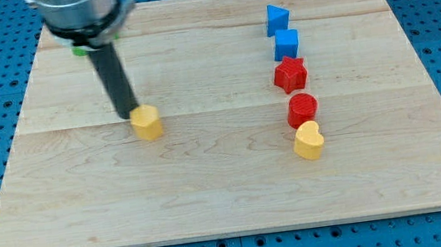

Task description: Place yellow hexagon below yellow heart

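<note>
The yellow hexagon lies left of the board's middle. My tip touches or nearly touches its upper left side. The yellow heart lies at the view's right, at the bottom end of a column of blocks. The hexagon is far to the left of the heart and a little higher in the view.
Above the heart stand a red cylinder, a red star, a blue cube and a blue triangular block. A green block peeks out behind the arm at the top left. The wooden board ends near the view's bottom.
</note>
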Motion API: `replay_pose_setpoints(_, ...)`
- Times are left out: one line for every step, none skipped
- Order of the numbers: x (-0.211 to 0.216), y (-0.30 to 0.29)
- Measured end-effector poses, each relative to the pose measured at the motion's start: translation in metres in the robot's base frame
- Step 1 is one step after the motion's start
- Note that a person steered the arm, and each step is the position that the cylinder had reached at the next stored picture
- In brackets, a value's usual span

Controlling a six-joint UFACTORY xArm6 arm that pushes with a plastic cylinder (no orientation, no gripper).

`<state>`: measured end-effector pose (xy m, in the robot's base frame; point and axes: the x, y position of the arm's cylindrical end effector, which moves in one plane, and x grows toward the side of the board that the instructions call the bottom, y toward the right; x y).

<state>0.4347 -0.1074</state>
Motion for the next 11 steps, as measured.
replay_pose_setpoints(0.027,0.030)
replay_pose_setpoints(0.052,0.067)
replay_pose_setpoints(0.079,0.105)
replay_pose_setpoints(0.084,0.083)
replay_pose_setpoints(0.102,0.074)
replay_pose_setpoints(0.109,0.118)
replay_pose_setpoints(0.111,0.141)
replay_pose_setpoints(0.118,0.154)
replay_pose_setpoints(0.129,0.160)
replay_pose_setpoints(0.133,0.160)
replay_pose_setpoints(0.150,0.161)
